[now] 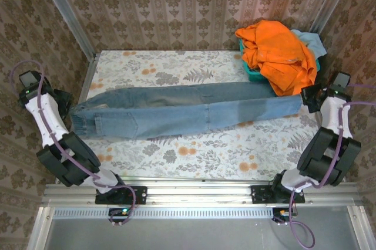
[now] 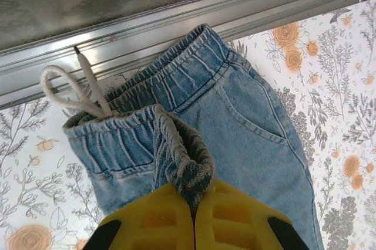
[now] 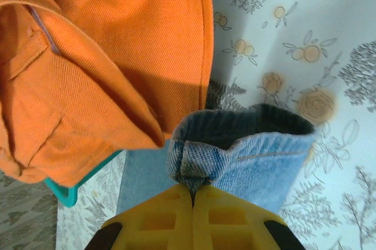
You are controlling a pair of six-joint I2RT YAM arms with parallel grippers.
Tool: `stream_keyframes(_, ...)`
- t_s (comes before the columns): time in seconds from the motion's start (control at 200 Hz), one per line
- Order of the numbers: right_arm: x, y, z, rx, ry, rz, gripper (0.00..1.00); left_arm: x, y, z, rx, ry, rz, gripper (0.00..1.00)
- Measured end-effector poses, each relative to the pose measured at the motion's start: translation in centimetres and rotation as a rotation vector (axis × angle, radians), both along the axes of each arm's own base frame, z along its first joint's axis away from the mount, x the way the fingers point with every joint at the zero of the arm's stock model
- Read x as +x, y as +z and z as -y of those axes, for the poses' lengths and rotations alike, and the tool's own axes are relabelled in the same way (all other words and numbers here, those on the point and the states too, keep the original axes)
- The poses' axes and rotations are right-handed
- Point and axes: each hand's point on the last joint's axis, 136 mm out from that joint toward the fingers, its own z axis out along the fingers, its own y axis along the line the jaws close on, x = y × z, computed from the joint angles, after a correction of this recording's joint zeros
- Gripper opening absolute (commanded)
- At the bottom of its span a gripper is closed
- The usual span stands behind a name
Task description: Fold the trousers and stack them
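- Cloth, pale and flower-printed, covers the table (image 1: 194, 153). The broad strip between the garment and the arm bases lies bare, and so does the band at the far side to the left of the basket.
- Faded light-blue denim, the trousers (image 1: 194, 109) stretch across the middle of the table, with one long side held up by both grippers. Their long axis runs left to right, with the waist at the left edge and the leg ends at the right.
- The orange garment (image 1: 279, 50) is heaped in a teal basket (image 1: 251, 73) at the far right corner. It spills over the rim onto the far edge of the leg end, so I judge room to lift there is tight.
- The left gripper (image 2: 194, 194) is at the waist end, its nearer end, with its yellow jaws pressed together on a pinch of the waistband (image 2: 176, 150).
- The right gripper (image 3: 192, 188) is at the opposite end, its jaws clamped together on the leg hem (image 3: 235, 138), just beside the orange cloth.
- With one arm on each end of the long axis, the fold likely carries one long side across that axis toward the other, and the middle and near side offer the free space.
- The metal rail (image 2: 176, 21) at the table's left edge runs just beside the waist.
- The white drawstring (image 2: 70, 85) loops loose from the waistband toward that rail and could snag.
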Motion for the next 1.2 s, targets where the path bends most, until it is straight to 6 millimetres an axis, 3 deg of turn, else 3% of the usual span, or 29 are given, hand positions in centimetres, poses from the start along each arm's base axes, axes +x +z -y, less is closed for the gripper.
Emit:
stream_keyframes(0.105,1.8,-0.6,-0.1,-0.018,0.020,-0.021,0.00,1.0,-0.4,-0.3,-0.007,-0.005,-0.009,0.00)
stream_keyframes(0.32,5.5,-0.6,-0.8,-0.071,0.074,-0.036,0.00,4.8,1.9,-1.7,0.033,-0.027,0.045,0.00)
stream_keyframes(0.42,7.3,-0.6,-1.2,-0.092,0.097,-0.038,0.00,6.6,2.2,-2.0,0.044,-0.043,0.053,0.00)
stream_keyframes(0.775,11.4,-2.4,-2.0,-0.173,0.159,-0.096,0.00,10.4,-2.8,-2.7,0.042,-0.068,-0.043,0.00)
stream_keyframes(1.02,12.1,-2.8,-2.0,-0.198,0.172,-0.135,0.10,14.3,-3.3,-2.6,0.065,-0.119,-0.046,0.00)
stream_keyframes(1.06,12.2,-2.9,-2.0,-0.204,0.177,-0.140,0.16,15.0,-3.5,-2.6,0.069,-0.130,-0.048,0.09)
stream_keyframes(1.135,12.2,-2.9,-2.1,-0.212,0.184,-0.147,0.34,16.0,-4.0,-2.6,0.086,-0.153,-0.058,0.40)
stream_keyframes(1.2,12.2,-2.7,-1.9,-0.229,0.186,-0.156,0.37,16.8,-4.2,-2.9,0.108,-0.163,-0.061,0.44)
